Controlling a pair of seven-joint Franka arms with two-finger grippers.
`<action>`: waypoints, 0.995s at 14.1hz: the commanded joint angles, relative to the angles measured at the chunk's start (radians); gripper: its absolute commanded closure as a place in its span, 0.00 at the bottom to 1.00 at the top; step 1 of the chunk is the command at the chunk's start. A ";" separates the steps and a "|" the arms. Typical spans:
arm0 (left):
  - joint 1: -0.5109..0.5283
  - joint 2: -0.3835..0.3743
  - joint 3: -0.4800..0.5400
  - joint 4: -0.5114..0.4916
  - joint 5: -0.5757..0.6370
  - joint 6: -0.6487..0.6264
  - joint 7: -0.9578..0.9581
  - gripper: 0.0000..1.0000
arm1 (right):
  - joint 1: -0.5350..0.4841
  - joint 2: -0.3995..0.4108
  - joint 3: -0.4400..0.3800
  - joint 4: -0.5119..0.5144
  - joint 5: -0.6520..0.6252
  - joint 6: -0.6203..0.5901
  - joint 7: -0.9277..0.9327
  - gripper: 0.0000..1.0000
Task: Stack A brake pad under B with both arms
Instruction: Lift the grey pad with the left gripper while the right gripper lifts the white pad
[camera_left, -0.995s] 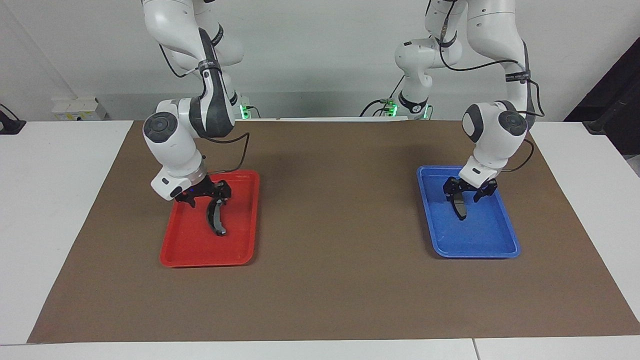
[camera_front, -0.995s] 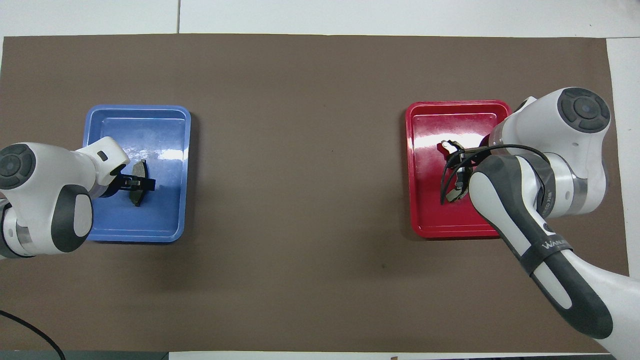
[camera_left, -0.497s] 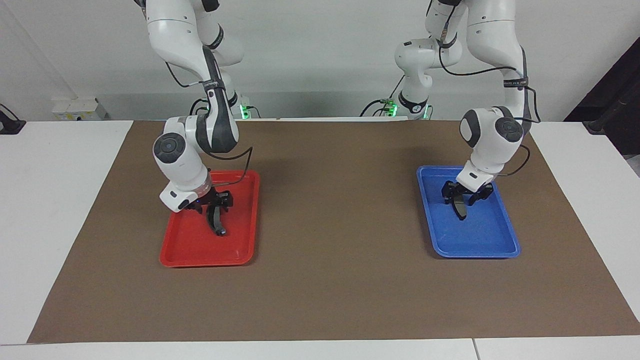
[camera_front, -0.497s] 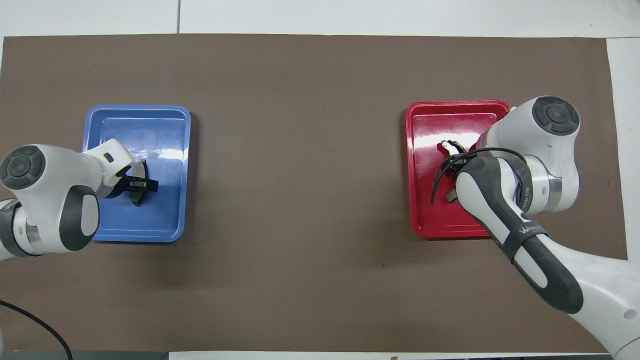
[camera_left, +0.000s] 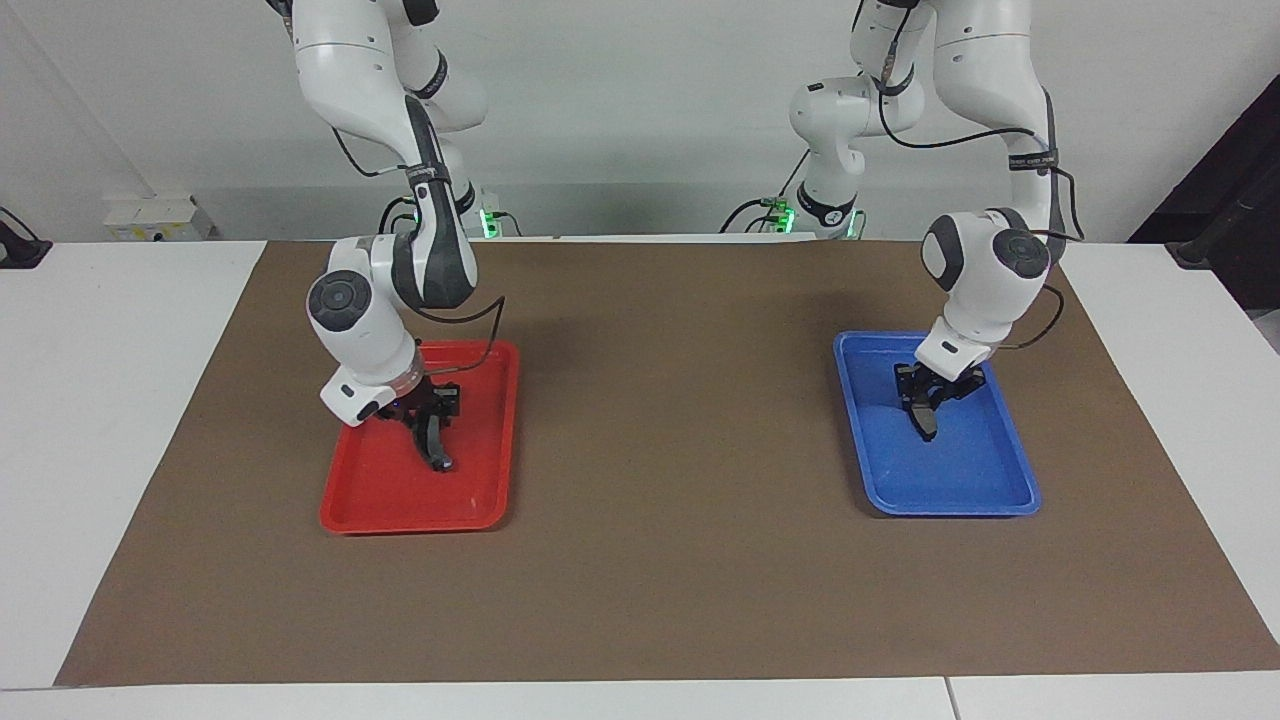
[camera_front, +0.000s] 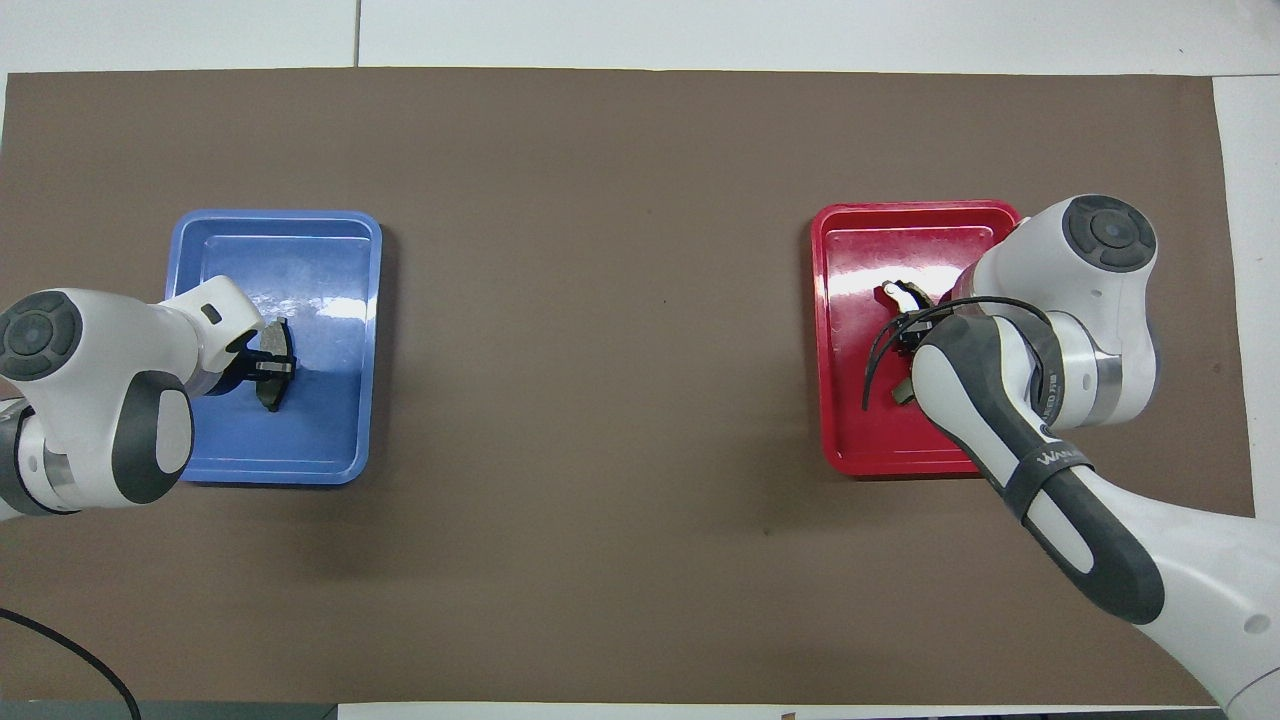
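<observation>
The left gripper (camera_left: 925, 398) pinches the A brake pad (camera_left: 921, 418) in the blue tray (camera_left: 1010, 495), at three o'clock in the facing view. At nine o'clock, the right gripper (camera_left: 432, 408) is down at B (camera_left: 436, 445) in the red tray (camera_left: 372, 500); its grip I cannot tell.

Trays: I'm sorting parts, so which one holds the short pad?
The blue tray, toward the left arm's end; the red tray holds the long crescent piece.

Bright, even overhead light, soft shadows beside the arms, white glare on blue tray (camera_front: 300, 300), sharp focus, perhaps slight edge distortion
</observation>
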 joint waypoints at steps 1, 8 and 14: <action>-0.001 0.000 0.004 0.045 0.014 -0.042 0.000 0.99 | -0.005 -0.009 0.002 -0.020 0.009 0.015 0.003 0.43; -0.013 -0.007 -0.129 0.363 0.005 -0.420 -0.211 0.99 | -0.007 -0.011 0.002 -0.019 0.009 0.008 -0.003 0.79; -0.016 0.004 -0.462 0.412 0.066 -0.428 -0.671 0.99 | -0.005 -0.020 0.002 0.082 0.007 -0.090 -0.003 0.98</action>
